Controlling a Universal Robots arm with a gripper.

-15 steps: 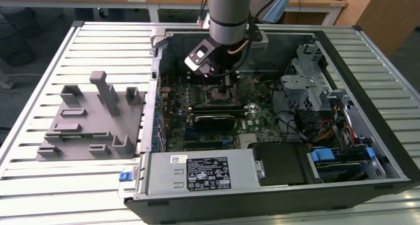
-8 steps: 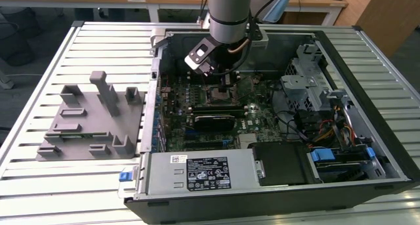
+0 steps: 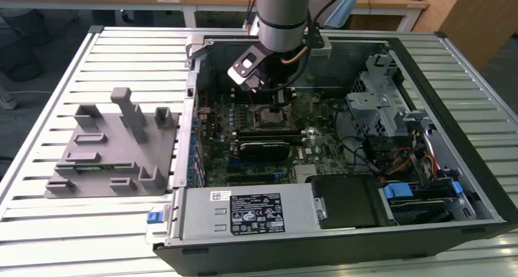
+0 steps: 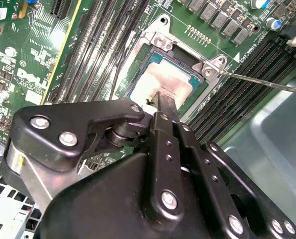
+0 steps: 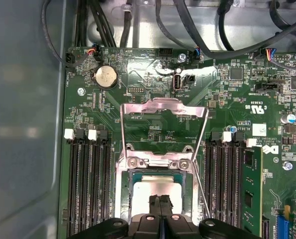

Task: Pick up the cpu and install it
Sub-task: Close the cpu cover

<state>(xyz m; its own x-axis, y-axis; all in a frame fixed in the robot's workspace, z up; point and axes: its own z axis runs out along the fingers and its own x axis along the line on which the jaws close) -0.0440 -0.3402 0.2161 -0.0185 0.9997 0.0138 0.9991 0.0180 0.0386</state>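
Silvery cpu [image 5: 144, 191] lies flat, metal face up, in the socket [image 5: 122, 194]; claw [image 5: 160, 200] pinched closed over it.

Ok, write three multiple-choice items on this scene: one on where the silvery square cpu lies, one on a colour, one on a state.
1. Where does the silvery square cpu lie? A in the motherboard socket; B on the power supply; C on the slatted table.
2. What colour is the plastic tray with upright posts? A blue; B grey; C white.
3. How is the socket's metal load plate? A clamped down; B swung open; C removed.
Answers: 1 A, it sits in the socket under the gripper; 2 B, plainly grey; 3 B, it stands raised off the socket.
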